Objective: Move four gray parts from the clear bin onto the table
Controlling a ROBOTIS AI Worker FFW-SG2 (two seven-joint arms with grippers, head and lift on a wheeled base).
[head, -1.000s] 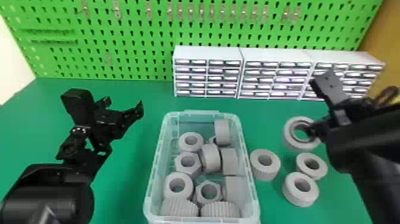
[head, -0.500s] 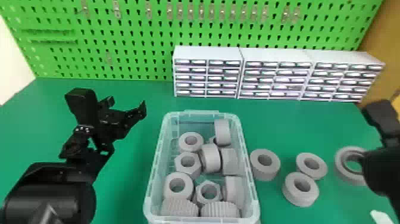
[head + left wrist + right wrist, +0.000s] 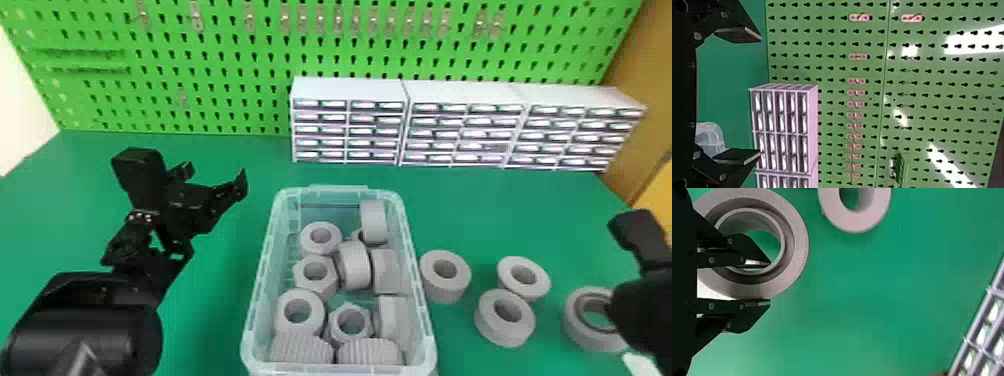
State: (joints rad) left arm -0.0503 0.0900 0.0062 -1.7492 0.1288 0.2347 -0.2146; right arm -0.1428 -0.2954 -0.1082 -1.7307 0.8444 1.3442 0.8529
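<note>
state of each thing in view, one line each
clear bin: lidless, loaded
bin's gray parts: jumbled, some on edge
three gray rings: flat on table
left tool: open, empty
right tool: looks closed on stepped ring's wall
stepped ring: one finger inside its hole
drawer cabinets: upright
pegboard: upright

At the lower left of the head view, the left arm (image 3: 85, 305) is black, with a smooth rounded barrel, a pale angular mark (image 3: 81, 361), a row of silvery screws (image 3: 142, 216) and a black left gripper (image 3: 215, 177). At the right edge, the right arm (image 3: 657, 330) is black and rounded. In the wrist views, black fingers (image 3: 738, 34) with round screws end in flat pads on the left and in tapered tips on the right.
</note>
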